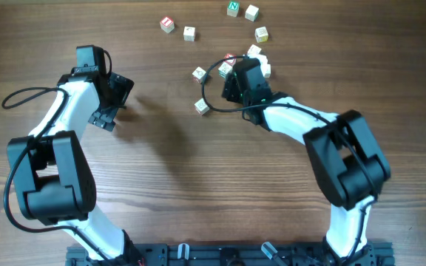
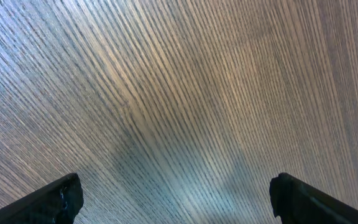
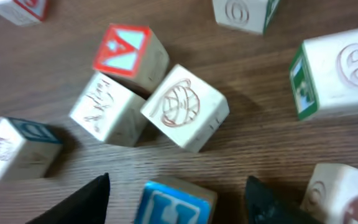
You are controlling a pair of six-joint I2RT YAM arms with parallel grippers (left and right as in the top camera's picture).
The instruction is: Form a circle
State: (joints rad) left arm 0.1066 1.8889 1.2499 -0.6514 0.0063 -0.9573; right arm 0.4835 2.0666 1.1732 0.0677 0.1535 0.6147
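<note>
The right end effector (image 3: pixel 178 182) stands parted astride a blue-faced cube (image 3: pixel 176 205), likely seating it for the circle, while the left end effector (image 2: pixel 174 183) gapes wide.

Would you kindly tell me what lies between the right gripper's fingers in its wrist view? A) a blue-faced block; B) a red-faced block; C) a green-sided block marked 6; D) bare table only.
A: in the right wrist view, a blue-faced block sits between the fingers of the right gripper, with a gap showing on either side.
</note>
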